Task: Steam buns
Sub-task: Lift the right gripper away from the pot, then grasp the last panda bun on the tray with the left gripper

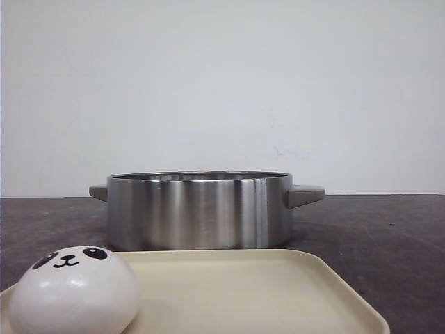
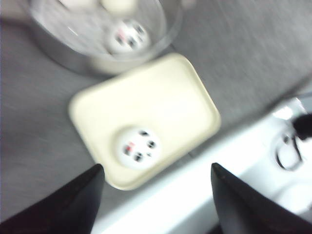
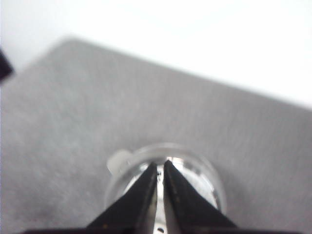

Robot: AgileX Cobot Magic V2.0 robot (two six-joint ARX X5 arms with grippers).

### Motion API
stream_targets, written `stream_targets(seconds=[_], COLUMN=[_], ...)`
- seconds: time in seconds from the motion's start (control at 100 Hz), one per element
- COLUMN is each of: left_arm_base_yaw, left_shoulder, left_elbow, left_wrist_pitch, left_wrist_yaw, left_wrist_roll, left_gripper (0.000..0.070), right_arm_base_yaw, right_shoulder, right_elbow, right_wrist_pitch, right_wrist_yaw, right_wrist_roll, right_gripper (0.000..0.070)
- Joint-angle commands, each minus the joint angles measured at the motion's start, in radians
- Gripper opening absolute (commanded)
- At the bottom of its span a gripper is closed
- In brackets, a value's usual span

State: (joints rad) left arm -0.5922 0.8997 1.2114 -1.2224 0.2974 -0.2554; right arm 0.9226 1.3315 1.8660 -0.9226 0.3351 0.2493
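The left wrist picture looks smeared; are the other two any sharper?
Front view: sharp, the steel pot streaked with reflections, the bun crisp. Left wrist view: motion-blurred, bun faces smudged. Right wrist view: soft, washed out white at the top, the right gripper nearly shut.

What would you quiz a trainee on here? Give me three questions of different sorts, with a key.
1. True or false: the tray holds two buns.
2. The left gripper is: A) open and empty; B) shut on a bun; C) shut on the tray's rim.
3. Fill in: a panda-faced bun already lies inside the steel ____.

Key:
1. False. Only one bun sits on the tray.
2. A.
3. pot.
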Motion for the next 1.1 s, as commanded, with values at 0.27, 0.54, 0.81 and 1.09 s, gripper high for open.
stream_targets(seconds=[0.27, 0.54, 0.81, 1.09], left_arm_base_yaw=[-0.101, -0.157, -0.179, -0.218], left_shoulder=[0.073, 0.185, 0.344, 0.449], left_elbow=[-0.346, -0.349, -0.349, -0.349], left_wrist_pitch=[0.158, 0.35, 0.347, 0.412], left_wrist_yaw=[0.039, 0.02, 0.013, -0.047], left_wrist_roll=[-0.049, -0.048, -0.064, -0.071], left_gripper=[0.0527, 0.0524, 0.0524, 0.0524], right_arm_base_yaw=[0.211, 0.233, 0.234, 0.234], right_shoulder=[-0.229, -0.303, -0.306, -0.306], right_elbow=[0.019, 0.013, 0.012, 0.011], right_wrist_pitch=[-0.316, -0.5, -0.5, -0.5], right_wrist_yaw=[0.433, 0.538, 0.538, 0.538], right_wrist_roll=[0.107, 0.239, 0.244, 0.245], right_gripper=[0.001, 0.001, 0.001, 0.001])
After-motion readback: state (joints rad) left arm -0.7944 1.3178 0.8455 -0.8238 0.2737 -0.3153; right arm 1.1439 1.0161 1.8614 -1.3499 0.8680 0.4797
